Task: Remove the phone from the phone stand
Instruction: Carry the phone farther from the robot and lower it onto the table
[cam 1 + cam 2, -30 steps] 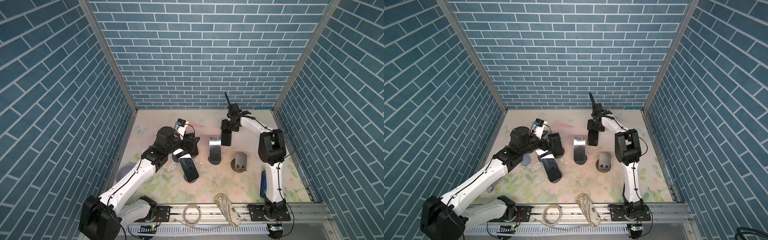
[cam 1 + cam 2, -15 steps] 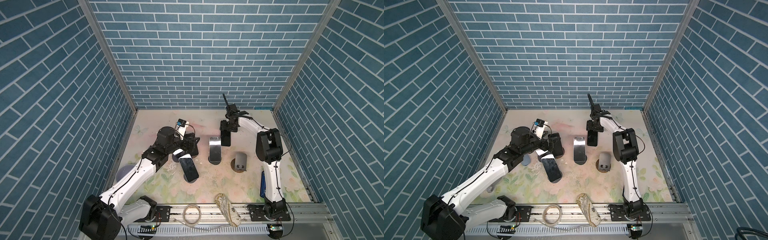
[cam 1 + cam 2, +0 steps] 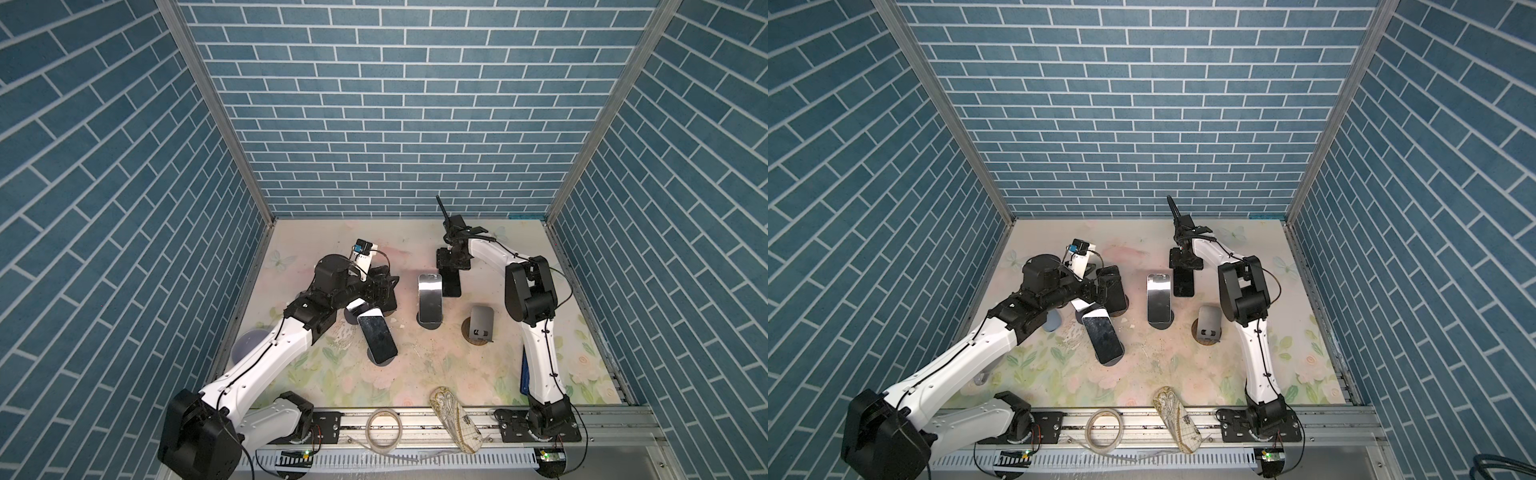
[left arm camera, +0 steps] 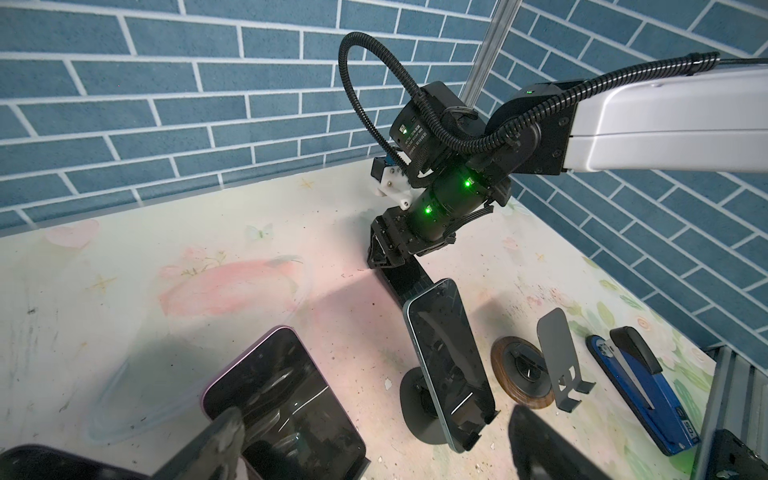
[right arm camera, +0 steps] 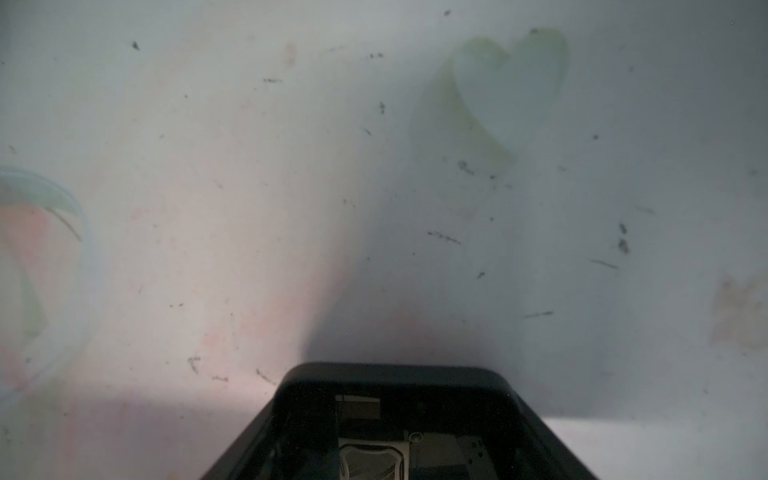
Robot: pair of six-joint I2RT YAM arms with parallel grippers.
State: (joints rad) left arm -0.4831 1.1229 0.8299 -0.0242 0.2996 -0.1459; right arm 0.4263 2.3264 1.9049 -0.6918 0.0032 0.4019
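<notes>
**Condition.** The right claw (image 3: 452, 265) is stopped, still fairly wide, on one short end of the black phone (image 3: 451, 286). The phone hangs tilted, clear of the empty stand (image 3: 482, 322) and on that stand's back-wall side. Its free end is low over the counter (image 3: 457, 374); whether it touches cannot be told. The left claw (image 4: 380, 434) stands wide and holds nothing. It is well apart from the empty stand, with the purple-rimmed phone (image 4: 282, 395) between its fingers (image 4: 224, 432).

**Hazards.**
1. Early release. If the right claw opens before the free end rests on the counter, the phone is likely to drop and slap flat.
2. Slip. The grip takes one end only, so the phone's weight levers against the pads. A sudden move could rotate it out of the claw.
3. Collision. The blue-edged phone (image 4: 449, 361), propped just beside the empty stand, is close to the hanging phone. A sideways swing could knock it off its support.
4. Left arm drift. Any travel could push the purple-rimmed phone off its own stand.
</notes>
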